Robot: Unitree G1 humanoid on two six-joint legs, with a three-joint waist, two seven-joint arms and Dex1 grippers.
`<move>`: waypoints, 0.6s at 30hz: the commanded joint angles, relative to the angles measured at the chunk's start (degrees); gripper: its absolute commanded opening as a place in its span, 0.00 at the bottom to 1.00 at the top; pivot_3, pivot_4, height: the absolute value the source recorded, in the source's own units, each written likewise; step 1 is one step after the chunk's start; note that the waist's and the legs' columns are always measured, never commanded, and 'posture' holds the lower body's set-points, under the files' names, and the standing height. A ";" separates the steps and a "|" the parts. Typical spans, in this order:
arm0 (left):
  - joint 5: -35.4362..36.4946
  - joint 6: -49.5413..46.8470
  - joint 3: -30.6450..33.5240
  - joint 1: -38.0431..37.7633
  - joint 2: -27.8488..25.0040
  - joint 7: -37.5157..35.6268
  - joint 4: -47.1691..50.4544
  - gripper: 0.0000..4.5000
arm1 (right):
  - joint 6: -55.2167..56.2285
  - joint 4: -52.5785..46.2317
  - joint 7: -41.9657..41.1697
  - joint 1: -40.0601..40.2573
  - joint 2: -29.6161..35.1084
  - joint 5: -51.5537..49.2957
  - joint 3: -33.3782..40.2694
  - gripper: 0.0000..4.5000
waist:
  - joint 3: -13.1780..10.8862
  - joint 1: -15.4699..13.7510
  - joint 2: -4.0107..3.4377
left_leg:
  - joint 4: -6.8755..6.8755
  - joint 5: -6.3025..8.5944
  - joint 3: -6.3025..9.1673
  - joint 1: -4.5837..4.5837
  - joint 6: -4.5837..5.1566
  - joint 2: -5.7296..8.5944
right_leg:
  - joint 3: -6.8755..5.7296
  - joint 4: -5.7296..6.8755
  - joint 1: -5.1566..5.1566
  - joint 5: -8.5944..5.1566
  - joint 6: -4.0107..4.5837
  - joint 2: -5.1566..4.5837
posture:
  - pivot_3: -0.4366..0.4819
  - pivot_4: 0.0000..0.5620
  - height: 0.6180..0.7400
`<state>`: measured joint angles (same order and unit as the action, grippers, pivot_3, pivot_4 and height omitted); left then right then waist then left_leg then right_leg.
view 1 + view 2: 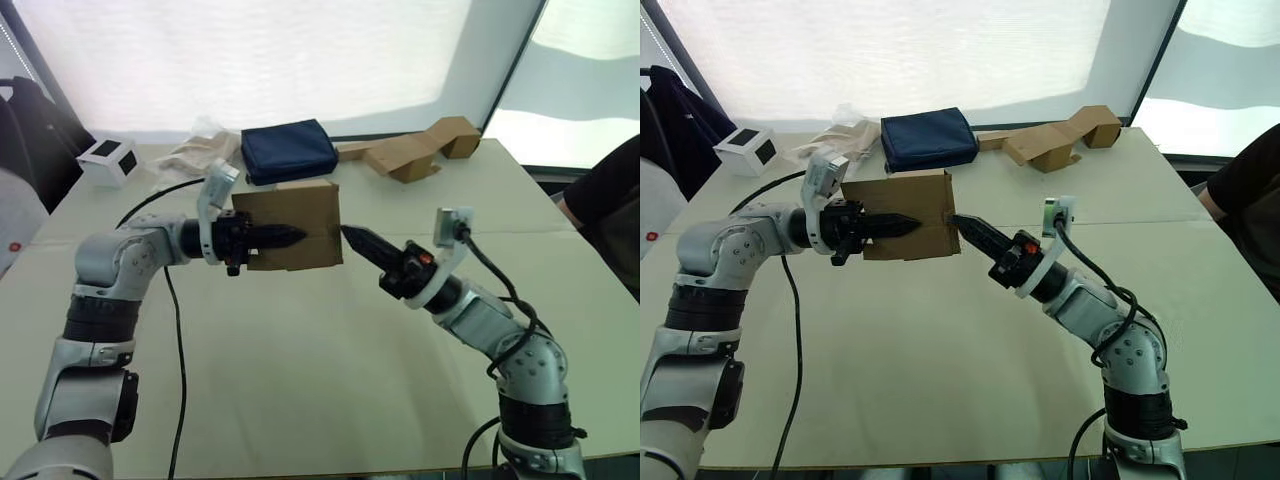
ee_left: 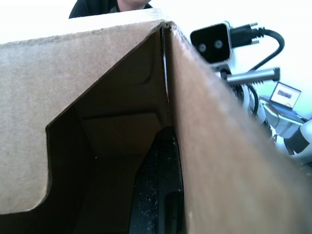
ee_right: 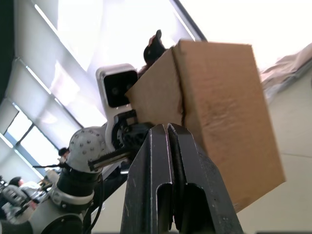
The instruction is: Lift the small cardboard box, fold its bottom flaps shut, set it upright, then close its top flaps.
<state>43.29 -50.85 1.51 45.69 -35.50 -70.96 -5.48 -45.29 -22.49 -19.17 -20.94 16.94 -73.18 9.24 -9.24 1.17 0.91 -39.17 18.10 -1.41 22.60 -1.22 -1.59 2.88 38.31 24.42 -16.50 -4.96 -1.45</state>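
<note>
Flap-folding step: box (image 1: 290, 226) is being held above the desk (image 1: 300, 380).
Left gripper (image 1: 292, 236) pinching its wall; right gripper (image 1: 352, 236), pressed together, touching its side; next, pushing flaps shut.

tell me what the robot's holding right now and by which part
The left gripper holds the small cardboard box by one side wall, one finger inside. The right gripper, shut, only touches its edge.
</note>
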 commanded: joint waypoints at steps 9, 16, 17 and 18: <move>0.88 0.23 0.74 1.26 0.14 -0.58 1.39 0.00 | 3.92 2.51 -0.38 -1.16 -1.68 7.08 -2.44 0.01 | 0.00 -0.02 0.00 | 0.00 0.00 -0.01 0.00 0.00 0.01 | 0.00 0.00 0.00 0.00 0.00 0.02 | 0.48 0.27 1.00; 0.95 0.06 0.66 0.65 0.05 -0.47 2.13 0.00 | 3.16 1.18 -1.28 -1.37 -3.63 7.58 -5.18 0.01 | 0.00 -0.08 0.00 | 0.00 0.00 0.00 0.00 0.00 0.00 | 0.00 0.00 0.00 0.00 0.00 0.00 | 0.48 0.27 1.00; 0.98 0.04 0.66 0.52 0.05 -0.44 2.25 0.00 | 3.02 0.92 -1.31 -1.26 -3.73 7.54 -5.45 0.01 | 0.00 -0.11 0.00 | 0.00 0.00 0.00 0.00 0.00 0.00 | 0.00 0.00 0.00 0.00 0.00 -0.01 | 0.48 0.27 1.00; 0.99 0.02 0.66 0.43 0.05 -0.42 2.32 0.00 | 2.91 0.75 -1.32 -1.19 -3.80 7.53 -5.61 0.01 | 0.00 -0.13 0.00 | 0.00 0.00 0.00 0.00 0.00 0.01 | 0.00 0.00 0.00 0.00 0.00 0.00 | 0.48 0.27 1.00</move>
<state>43.28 -50.85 1.42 45.71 -35.28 -71.02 -5.44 -42.28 -18.92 -19.56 -21.26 13.59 -65.33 4.57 -9.24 1.05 0.91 -39.18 18.10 -1.41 22.61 -1.22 -1.58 2.88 38.31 24.42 -16.50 -4.96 -1.45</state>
